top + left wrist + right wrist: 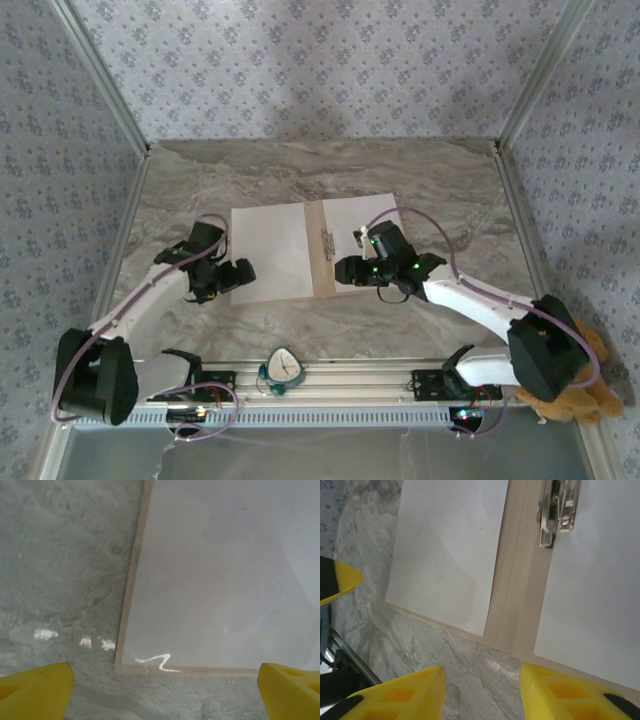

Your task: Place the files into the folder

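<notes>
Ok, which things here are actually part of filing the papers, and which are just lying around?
Part of the job:
folder, lying open
left sheet, on its left half
right sheet, on its right half
metal clip, at the centre fold

Just lying about:
white-and-teal triangular object, at the near edge
brown plush toy, at the near right corner

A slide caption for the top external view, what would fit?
Open folder holding two white sheets; left tool and right tool at its near edge.
</notes>
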